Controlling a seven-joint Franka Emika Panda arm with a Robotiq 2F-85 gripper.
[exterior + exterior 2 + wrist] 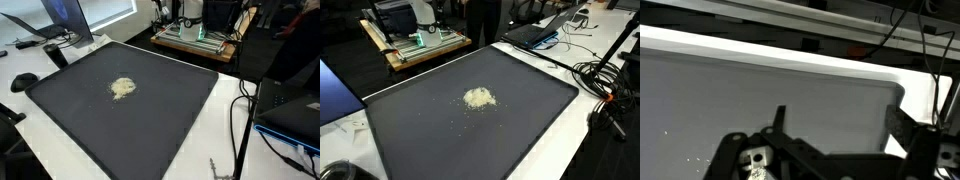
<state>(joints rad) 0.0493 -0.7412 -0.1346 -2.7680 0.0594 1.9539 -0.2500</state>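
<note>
Looking at the wrist view, you see your gripper (837,112) coming in from the bottom edge. Its two dark fingers (905,130) stand far apart, so it is wide open. Nothing sits between them. It holds nothing and it touches nothing. The camera looks at a slant across the mat (740,90) toward the mat's far edge, but your gripper hangs high up and points almost straight down. Only the gripper end of your arm shows, so you cannot tell how the arm bends.

Now count with me. You have one gripper. You have one big dark mat, and it lies flat on one white table (225,140). You have one pile of crumbs (123,88), small and pale yellow. It sits near the middle of the mat in both exterior views, and you can find the pile of crumbs (478,98) well away from every edge. A few loose crumbs lie just beside it, but they are too tiny to count.

Past the mat, in an exterior view, one open laptop (545,33) rests on the table. One bunch of black cables (605,78) lies near the mat's corner. One wooden board (415,45) stands behind the table.
</note>
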